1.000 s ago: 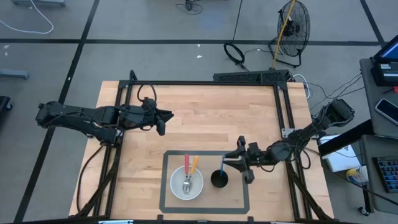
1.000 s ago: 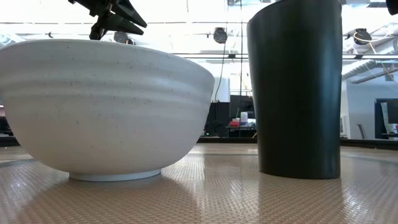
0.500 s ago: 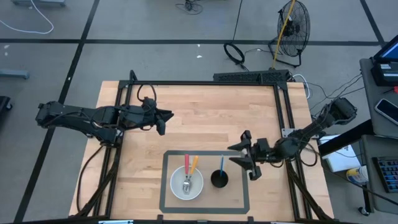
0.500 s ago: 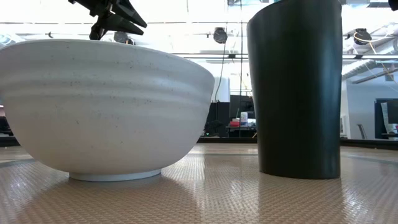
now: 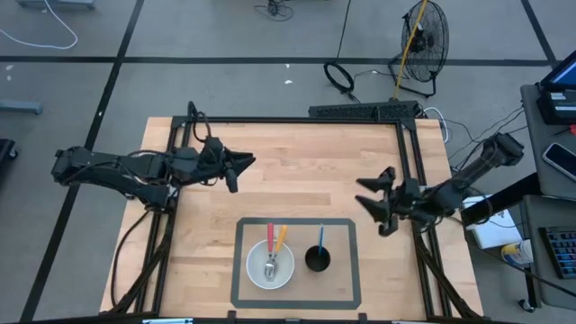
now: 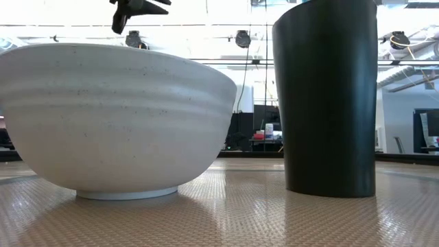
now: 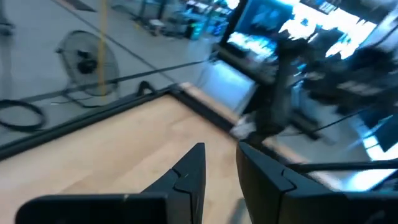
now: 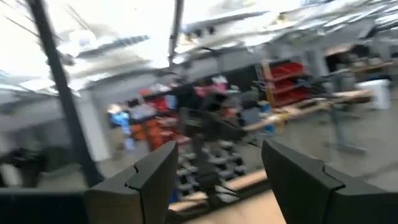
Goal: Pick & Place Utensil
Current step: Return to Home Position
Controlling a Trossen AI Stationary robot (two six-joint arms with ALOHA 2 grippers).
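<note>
In the high view a white bowl (image 5: pixel 270 266) sits on a dark-bordered mat and holds a red-handled and an orange-handled utensil. Beside it stands a black cup (image 5: pixel 317 260) with a blue-handled utensil (image 5: pixel 320 238) standing in it, handle leaning on the rim. My right gripper (image 5: pixel 371 200) hangs open, well to the right of the cup and above the table. My left gripper (image 5: pixel 241 168) hovers open over the bare wood, left of and beyond the bowl. The low view shows the bowl (image 6: pixel 116 123) and the cup (image 6: pixel 329 96) up close.
The mat's dark border (image 5: pixel 297 221) frames the bowl and cup near the table's near edge. Bare wood (image 5: pixel 306 171) lies between the two grippers. Black frame rails (image 5: pixel 409 162) run along the table's sides. A fan and cables lie on the floor beyond the far edge.
My right gripper has drawn back from beside the black cup toward the table's right edge and somewhat toward the far edge, opening wider. The blue-handled utensil stays standing in the cup. My left gripper has tipped up slightly and risen a little.
</note>
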